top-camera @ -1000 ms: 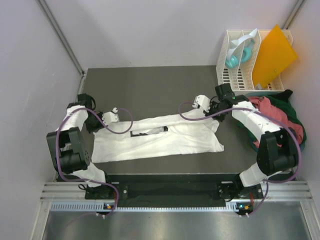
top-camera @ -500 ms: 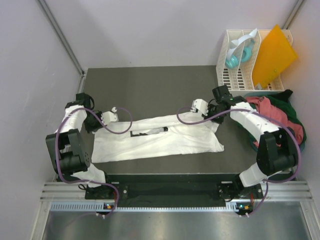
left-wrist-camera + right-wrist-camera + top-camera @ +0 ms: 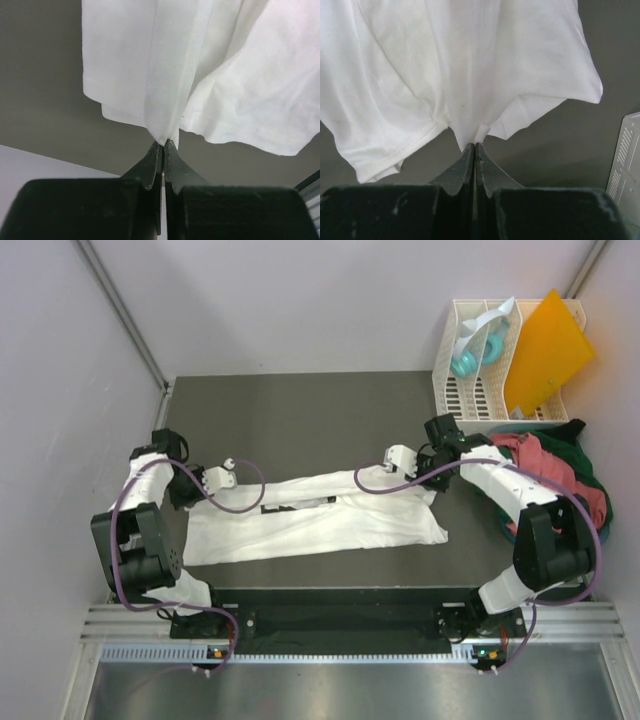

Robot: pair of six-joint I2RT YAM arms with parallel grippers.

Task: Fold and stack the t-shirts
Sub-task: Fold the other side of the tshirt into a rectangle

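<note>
A large white t-shirt (image 3: 320,515) lies stretched across the dark table, folded lengthwise into a long band. My left gripper (image 3: 212,485) is shut on its far left edge; in the left wrist view the white cloth (image 3: 200,70) is pinched at the tips of the left gripper (image 3: 163,143). My right gripper (image 3: 410,468) is shut on the far right edge, and the right wrist view shows the cloth (image 3: 465,65) bunched into the right gripper (image 3: 474,145). A salmon-red t-shirt (image 3: 545,465) and a dark green t-shirt (image 3: 592,472) lie heaped at the right.
A white slatted rack (image 3: 470,390) stands at the back right with a stiff orange sheet (image 3: 545,350) and a teal item in it. Grey walls close in the table (image 3: 300,420) on the left and back. A black rail runs along the near edge.
The right gripper has drifted slightly toward the near side while holding the shirt's edge. The left arm has barely shifted. The shirt's far edge is a little straighter.
</note>
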